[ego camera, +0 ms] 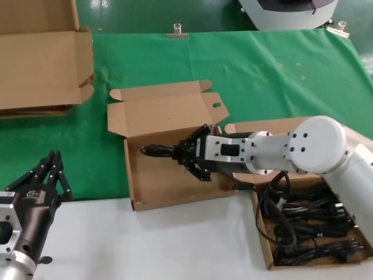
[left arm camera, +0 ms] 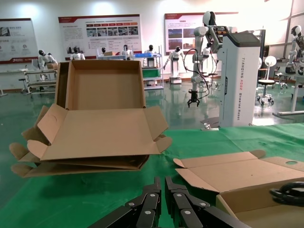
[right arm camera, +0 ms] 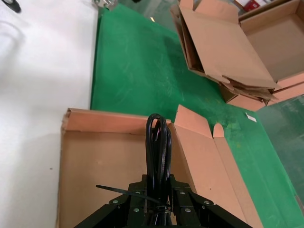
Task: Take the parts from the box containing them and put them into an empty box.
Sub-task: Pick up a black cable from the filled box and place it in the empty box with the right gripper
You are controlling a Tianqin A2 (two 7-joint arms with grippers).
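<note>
Head view shows your right gripper [ego camera: 195,156], jaws pinching a coiled black cord [ego camera: 156,150], apparently hovering over the empty box [ego camera: 169,181]; release unevenly and the loop may drape its wall; left gripper [ego camera: 49,175] idles, jaws pressed together.

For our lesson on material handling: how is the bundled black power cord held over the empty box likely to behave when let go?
The cord, clamped in the right tool, sticks out as a tight bundle, so it probably drops as one lump. The loose cords in the full box sprawl in loops, suggesting floppiness. It seems unlikely to roll.
</note>
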